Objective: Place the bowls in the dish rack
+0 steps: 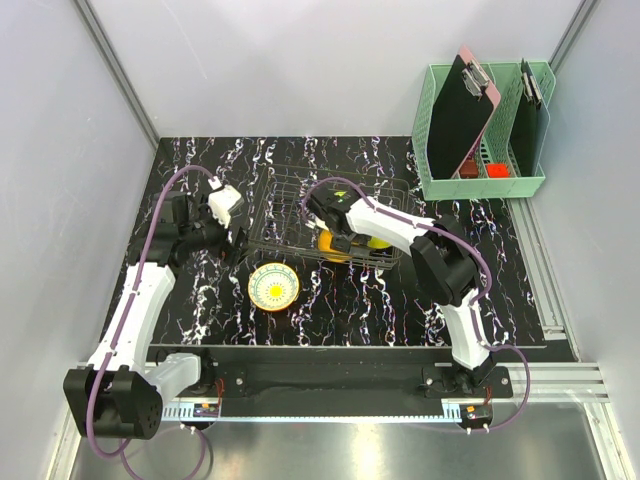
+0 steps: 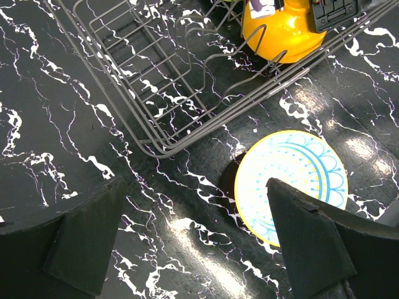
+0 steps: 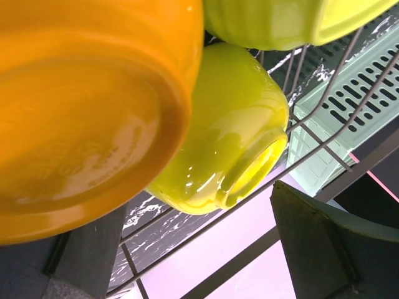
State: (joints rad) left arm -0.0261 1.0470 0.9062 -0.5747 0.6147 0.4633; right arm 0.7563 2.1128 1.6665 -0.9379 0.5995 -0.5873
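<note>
Your largest piece is the low grey wire-grid dish rack (image 1: 285,205), standing mid-way across the black, white-veined marble tabletop (image 1: 200,180). I judge it stiff but light. A shove from a bowl could slide it, so lower bowls in rather than pushing them.

Along the rack's near side three small glossy plastic bowls lean on edge: an orange bowl (image 1: 333,246), a yellow-green bowl (image 3: 224,131) touching or just beside it, and a lime green bowl (image 3: 280,18) next to those. They look light, rigid and slippery, and unlikely to break.

The one not yet loaded is the cream-white round bowl with a yellow rim and blue pattern inside (image 1: 273,288). It sits mouth up on the tabletop, just in front of the rack. Take it by the rim, one finger inside the wall and one outside, since the smooth curve offers little else.

Your left hand (image 2: 193,184) hangs above the tabletop with its fingers spread wide and holding nothing; that bowl lies below one finger. Your right hand (image 3: 196,199) is down in the rack at the orange bowl, its fingers wide apart and pinching nothing.
</note>
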